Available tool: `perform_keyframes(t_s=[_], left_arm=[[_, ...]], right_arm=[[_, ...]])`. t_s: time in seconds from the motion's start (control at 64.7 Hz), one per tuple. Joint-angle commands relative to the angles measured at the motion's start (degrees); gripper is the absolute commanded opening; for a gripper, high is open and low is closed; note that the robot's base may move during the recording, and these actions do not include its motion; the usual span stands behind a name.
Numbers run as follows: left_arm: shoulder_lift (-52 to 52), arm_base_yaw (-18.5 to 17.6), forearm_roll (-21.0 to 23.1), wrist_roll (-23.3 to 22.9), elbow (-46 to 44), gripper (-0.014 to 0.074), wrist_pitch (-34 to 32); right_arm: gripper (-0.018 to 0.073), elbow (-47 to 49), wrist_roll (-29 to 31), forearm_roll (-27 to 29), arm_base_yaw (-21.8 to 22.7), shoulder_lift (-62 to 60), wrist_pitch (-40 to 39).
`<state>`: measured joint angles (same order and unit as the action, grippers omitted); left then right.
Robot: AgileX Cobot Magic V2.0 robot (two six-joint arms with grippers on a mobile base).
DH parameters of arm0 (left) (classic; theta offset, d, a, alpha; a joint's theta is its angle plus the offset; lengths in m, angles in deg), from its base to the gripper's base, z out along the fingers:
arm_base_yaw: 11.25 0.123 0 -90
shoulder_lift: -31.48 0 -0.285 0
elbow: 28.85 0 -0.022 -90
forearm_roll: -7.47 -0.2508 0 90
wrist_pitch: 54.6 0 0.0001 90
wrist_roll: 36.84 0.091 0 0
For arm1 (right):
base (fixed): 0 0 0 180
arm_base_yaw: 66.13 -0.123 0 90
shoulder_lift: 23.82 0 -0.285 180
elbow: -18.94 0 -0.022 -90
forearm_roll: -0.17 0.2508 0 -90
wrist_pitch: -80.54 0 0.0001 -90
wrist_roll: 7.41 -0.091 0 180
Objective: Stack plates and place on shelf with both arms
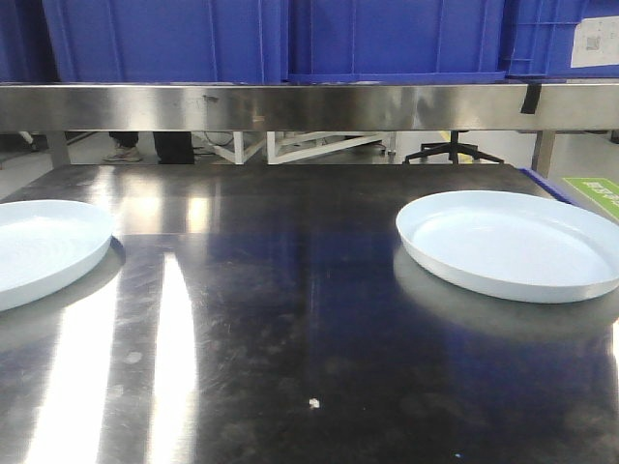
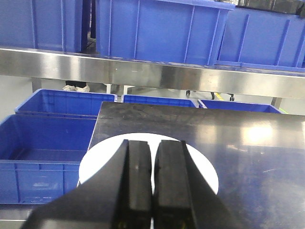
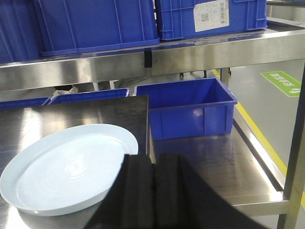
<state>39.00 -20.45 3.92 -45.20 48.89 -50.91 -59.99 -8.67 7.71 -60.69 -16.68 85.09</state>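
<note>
Two pale bluish-white plates lie flat and apart on the dark steel tabletop (image 1: 309,319). The left plate (image 1: 39,246) is cut off by the frame edge, and the right plate (image 1: 513,242) sits at mid right. No gripper shows in the front view. My left gripper (image 2: 153,143) is shut on nothing and hovers over the left plate (image 2: 102,162), hiding its middle. My right gripper (image 3: 153,160) is also shut and empty, just right of the right plate (image 3: 66,167) by its near rim. The shelf's brushed steel rail (image 1: 309,106) runs across behind the table.
Blue crates (image 1: 242,39) fill the shelf level above the rail. More blue crates (image 2: 43,143) stand beyond the table's left edge. To the right, a blue crate (image 3: 190,107) rests on a lower steel surface (image 3: 228,162). An office chair base (image 1: 450,152) stands behind.
</note>
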Motion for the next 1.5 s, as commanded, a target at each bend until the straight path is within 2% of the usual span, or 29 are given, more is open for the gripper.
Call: perform_keyframes(t_s=[0.0,0.695,0.85,0.943,1.004,1.159,1.267,1.36,1.484], left_arm=[[0.3,-0.5,0.4,-0.5,0.1,0.0103,-4.9],[0.3,-0.5,0.4,-0.5,0.1,0.0103,-4.9],[0.9,-0.4,-0.9,-0.5,-2.0,0.0103,-3.7],[4.6,-0.6,-1.4,-0.5,-8.7,0.0103,2.8],[9.2,-1.0,-3.3,-0.5,-15.7,0.0103,8.6],[26.9,-2.9,-10.4,-0.5,-34.9,0.0103,22.2],[38.5,-3.3,-13.0,-0.5,-46.6,0.0103,31.4],[45.6,-3.3,-13.8,-0.4,-53.1,0.0103,37.5],[50.7,-3.3,-13.8,-0.4,-56.5,0.0103,41.9]], right_arm=[[0.0055,0.0,0.1,-0.1,0.0,-1.1,-5.2],[0.0055,0.0,0.1,-0.1,0.0,-1.1,-5.2],[0.0055,0.0,0.1,-0.1,0.0,-1.1,-5.2],[0.0055,0.0,0.1,-0.1,0.0,-1.1,-5.2],[0.0055,0.0,0.1,-0.1,0.0,-1.1,-5.2],[0.0055,0.0,0.1,-0.1,0.0,-1.1,-5.2],[0.0055,0.0,0.1,-0.1,0.0,-1.1,-5.2],[0.0055,0.0,0.1,-0.1,0.0,-1.1,-5.2],[0.0055,0.0,0.1,-0.1,0.0,-1.1,-5.2]])
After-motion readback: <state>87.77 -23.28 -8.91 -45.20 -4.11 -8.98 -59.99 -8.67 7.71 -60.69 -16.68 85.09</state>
